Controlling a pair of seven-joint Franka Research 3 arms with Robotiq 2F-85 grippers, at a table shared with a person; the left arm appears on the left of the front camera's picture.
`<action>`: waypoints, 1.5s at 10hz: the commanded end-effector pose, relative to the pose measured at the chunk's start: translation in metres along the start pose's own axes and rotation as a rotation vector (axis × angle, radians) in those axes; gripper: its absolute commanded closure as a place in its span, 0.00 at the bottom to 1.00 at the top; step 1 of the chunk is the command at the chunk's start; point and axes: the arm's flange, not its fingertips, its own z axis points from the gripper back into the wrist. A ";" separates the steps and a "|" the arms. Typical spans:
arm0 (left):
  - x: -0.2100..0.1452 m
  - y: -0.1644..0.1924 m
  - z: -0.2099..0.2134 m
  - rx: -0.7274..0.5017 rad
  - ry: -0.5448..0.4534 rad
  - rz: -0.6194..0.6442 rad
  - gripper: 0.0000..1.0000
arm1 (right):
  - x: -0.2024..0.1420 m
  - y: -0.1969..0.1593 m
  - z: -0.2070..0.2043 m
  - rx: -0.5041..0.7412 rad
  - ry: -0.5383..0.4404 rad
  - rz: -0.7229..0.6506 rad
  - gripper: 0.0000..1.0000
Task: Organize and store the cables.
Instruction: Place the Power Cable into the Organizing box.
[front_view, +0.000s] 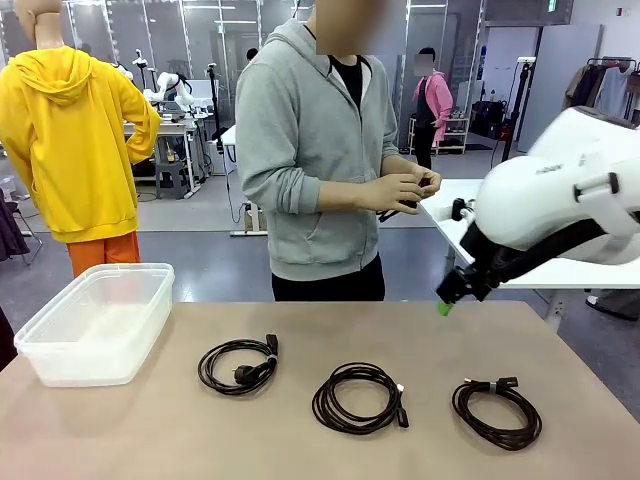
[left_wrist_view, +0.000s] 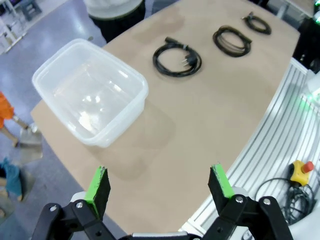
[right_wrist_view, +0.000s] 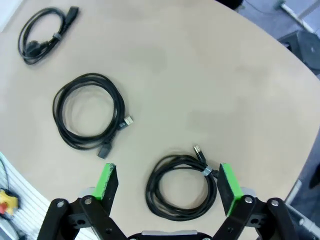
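Three coiled black cables lie in a row on the tan table: a left cable (front_view: 239, 365), a middle cable (front_view: 358, 397) and a right cable (front_view: 497, 409). The right wrist view has the right cable (right_wrist_view: 181, 186) just beyond my right gripper (right_wrist_view: 168, 182), which hangs open above it, with the middle cable (right_wrist_view: 90, 111) and the left cable (right_wrist_view: 44, 35) farther off. My right gripper (front_view: 447, 300) hovers over the table's far right. My left gripper (left_wrist_view: 161, 184) is open over the table's near edge, far from the cables (left_wrist_view: 177, 58). The person holds a small dark object (front_view: 412, 203) in both hands.
A clear plastic bin (front_view: 98, 322) stands empty at the table's left, bin (left_wrist_view: 90, 90) just beyond my left gripper. The person stands at the far side, behind the middle of the table. An aluminium frame with a red emergency button (left_wrist_view: 302, 168) runs along the robot's side.
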 end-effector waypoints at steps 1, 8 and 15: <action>0.045 -0.027 -0.012 0.012 0.125 0.028 0.00 | -0.052 -0.042 0.014 0.104 -0.099 0.139 0.00; 0.256 -0.131 -0.230 -0.063 0.411 0.136 0.00 | -0.216 -0.125 0.076 0.083 -0.316 0.177 0.00; 0.276 -0.158 -0.308 -0.058 0.425 0.179 0.00 | -0.222 -0.155 0.108 0.071 -0.355 0.200 0.00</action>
